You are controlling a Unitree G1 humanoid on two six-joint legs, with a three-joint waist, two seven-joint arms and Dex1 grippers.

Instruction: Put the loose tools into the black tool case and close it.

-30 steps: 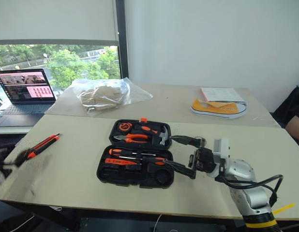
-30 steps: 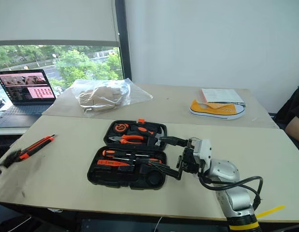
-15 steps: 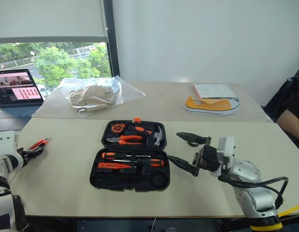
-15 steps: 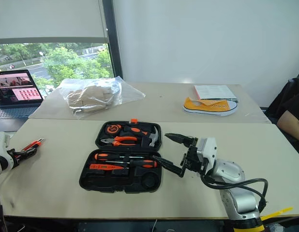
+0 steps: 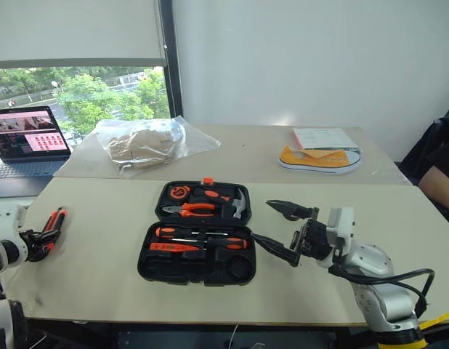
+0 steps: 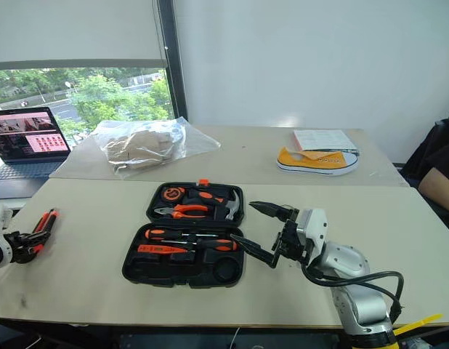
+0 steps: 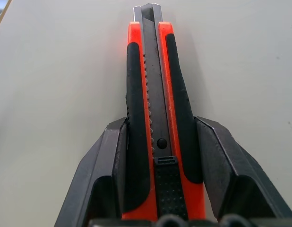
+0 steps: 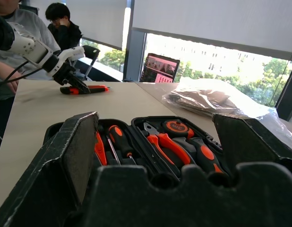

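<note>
Tabletop (image 5: 101, 276): I am looking down over a pale tabletop, with a second tabletop butting against its far edge.
Laptop (image 5: 25, 142): it is sitting open at the far left, screen lit, near the window.
Plastic bag (image 5: 144, 142): it is lying crumpled on the far tabletop, behind the case.
Black tool case (image 5: 199, 233): it is lying open and flat in the middle of the near tabletop, its orange latch (image 5: 207, 180) at the far edge. Orange-handled pliers (image 5: 192, 209) and a hammer (image 5: 235, 205) are sitting in the far half; two screwdrivers (image 5: 199, 238) are lying in the recesses of the near half.
Yellow shoe (image 5: 319, 160): it is resting at the far right, with papers just behind it.
People (image 8: 37, 28): in my right wrist view, two are sitting beyond the left end of the tabletop.
Right fingers (image 5: 281, 229): I am holding them spread wide and empty, just beside the case's right edge, pointing toward it, lifted off the tabletop.
Left fingers (image 7: 158, 179): I am closing them on the utility knife (image 7: 153, 113), one black finger along each flank of its handle.
Utility knife: it is lying near the left edge of the tabletop, well apart from the case, its tip pointing away from my wrist.
</note>
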